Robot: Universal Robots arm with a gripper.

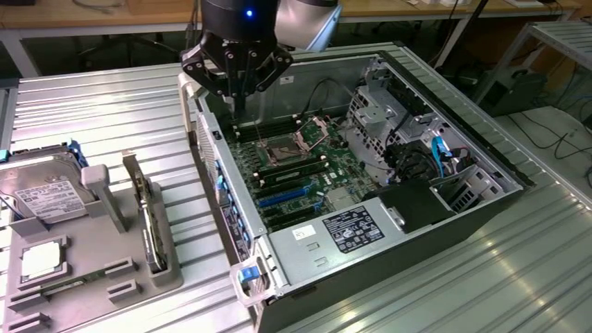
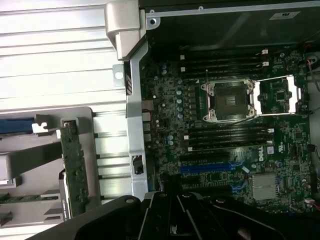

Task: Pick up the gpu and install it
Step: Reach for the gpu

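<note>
Gripper (image 1: pixel 238 90) hovers over open case (image 1: pixel 434 257), closed; gpu (image 1: pixel 151 222) stands on edge in grey holder (image 1: pixel 168 270) on counter (image 1: pixel 111 118), so I'd grip top edge centred and lift straight.

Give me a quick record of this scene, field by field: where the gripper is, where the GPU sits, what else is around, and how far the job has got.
gripper: black gripper above the far end of the case, over the motherboard
gpu: thin flat card standing on edge in the grey plastic holder, outside the case, apart from the gripper
case: open black and silver metal computer case
motherboard: green circuit board inside the case
hard drive: silver box with white label, same holder
progress: gpu not yet picked up
</note>
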